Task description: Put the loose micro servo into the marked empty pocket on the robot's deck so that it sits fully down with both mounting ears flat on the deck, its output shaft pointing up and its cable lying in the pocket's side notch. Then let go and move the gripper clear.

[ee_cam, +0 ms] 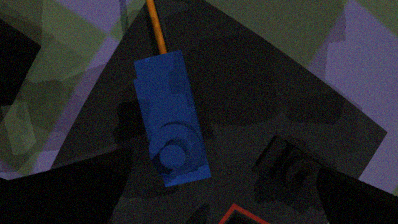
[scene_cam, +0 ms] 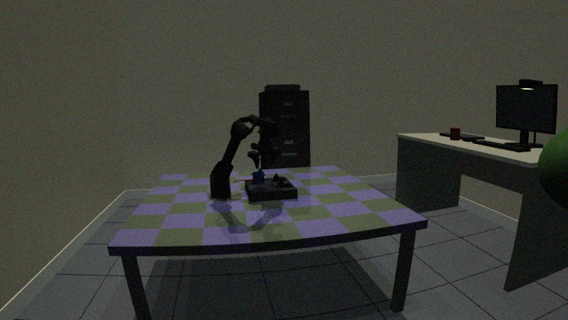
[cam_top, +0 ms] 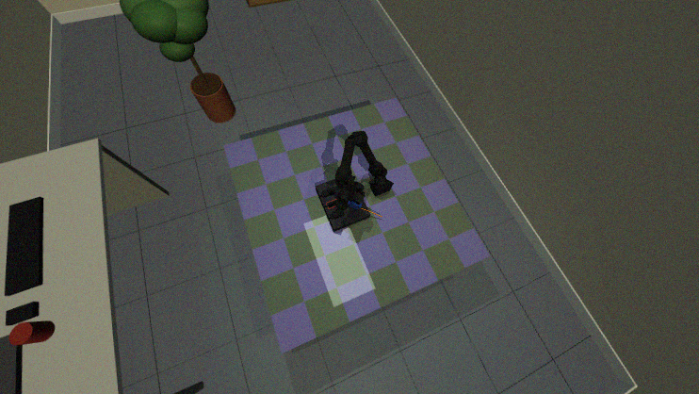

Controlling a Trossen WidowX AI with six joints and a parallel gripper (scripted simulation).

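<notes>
The blue micro servo (cam_top: pixel 354 205) (scene_cam: pixel 258 176) (ee_cam: pixel 172 110) stands on the robot's dark deck (scene_cam: pixel 274 194) (ee_cam: pixel 240 80), outside the red outline. Its round output shaft faces up toward the wrist camera. Its orange cable (cam_top: pixel 371 211) (scene_cam: pixel 240 181) (ee_cam: pixel 156 30) runs out past the deck's edge. A corner of the red pocket outline (ee_cam: pixel 226 213) shows at the bottom of the wrist view; the pocket's inside is mostly cut off there. My gripper (ee_cam: pixel 226 168) is open and empty above the deck, with the servo nearer the left finger in the wrist view. The servo's lower part is easy to see.
A dark block-like part (ee_cam: pixel 295 172) stands on the deck near the right finger in the wrist view. The deck lies on a purple and green checkered table (cam_top: pixel 415 269) (scene_cam: pixel 178 234), beside the arm's base (cam_top: pixel 382 187) (scene_cam: pixel 220 186).
</notes>
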